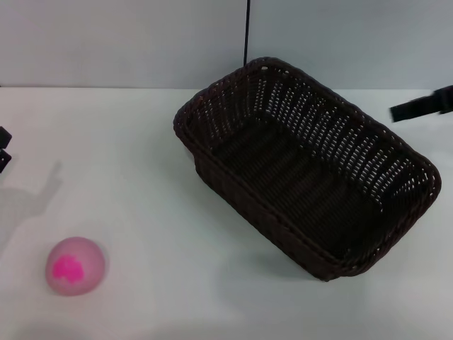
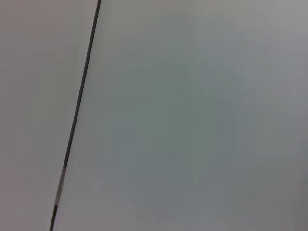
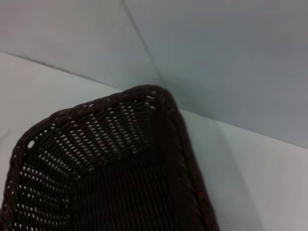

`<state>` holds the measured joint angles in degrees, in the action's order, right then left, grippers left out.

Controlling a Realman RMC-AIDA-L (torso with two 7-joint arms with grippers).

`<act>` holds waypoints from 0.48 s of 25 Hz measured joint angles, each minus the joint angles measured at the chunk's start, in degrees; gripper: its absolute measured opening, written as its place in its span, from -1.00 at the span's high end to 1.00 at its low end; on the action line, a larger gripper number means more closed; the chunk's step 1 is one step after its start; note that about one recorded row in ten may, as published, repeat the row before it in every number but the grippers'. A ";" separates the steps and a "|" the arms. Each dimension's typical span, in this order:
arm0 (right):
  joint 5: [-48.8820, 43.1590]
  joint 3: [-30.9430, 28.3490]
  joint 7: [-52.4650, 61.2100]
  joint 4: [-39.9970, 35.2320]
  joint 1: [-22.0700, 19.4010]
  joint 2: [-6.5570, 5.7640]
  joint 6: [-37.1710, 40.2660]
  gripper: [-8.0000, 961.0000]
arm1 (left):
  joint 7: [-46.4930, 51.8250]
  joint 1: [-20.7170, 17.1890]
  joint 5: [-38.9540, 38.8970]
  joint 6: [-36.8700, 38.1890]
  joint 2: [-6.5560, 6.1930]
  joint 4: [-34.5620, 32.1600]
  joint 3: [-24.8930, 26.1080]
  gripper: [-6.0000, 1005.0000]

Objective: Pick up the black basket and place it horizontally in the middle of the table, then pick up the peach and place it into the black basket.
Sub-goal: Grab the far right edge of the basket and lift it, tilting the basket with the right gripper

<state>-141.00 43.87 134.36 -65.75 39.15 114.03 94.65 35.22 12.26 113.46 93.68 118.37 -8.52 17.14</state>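
Observation:
The black basket (image 1: 304, 166) lies on the white table (image 1: 141, 170), right of centre, turned diagonally with its long side running from far left to near right. It is empty. Its corner and rim also show in the right wrist view (image 3: 120, 159). The peach (image 1: 75, 265) sits on the table at the near left, magenta blotch facing me. A part of my right arm (image 1: 422, 105) shows at the right edge, beyond the basket's far right side. A small part of my left arm (image 1: 3, 149) shows at the left edge, far from the peach. Only the right gripper's fingers show.
A grey wall (image 1: 127, 42) with a thin dark vertical seam (image 1: 247, 32) stands behind the table. The left wrist view shows only this wall (image 2: 192, 115) and the seam (image 2: 79, 110).

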 joint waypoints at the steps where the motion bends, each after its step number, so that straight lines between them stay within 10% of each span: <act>1: -0.06 0.13 -1.61 1.43 0.23 1.15 -1.94 -0.04 | 0.00 -0.02 0.15 0.00 0.01 0.26 -0.06 -0.65; 12: -0.14 3.02 -5.24 7.79 0.60 2.06 -9.28 -0.01 | 0.03 0.36 0.29 0.01 0.02 0.48 -0.32 -0.65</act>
<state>-141.14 46.90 129.12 -57.96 39.75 116.08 85.37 35.24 12.62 113.75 93.69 118.39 -8.04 16.82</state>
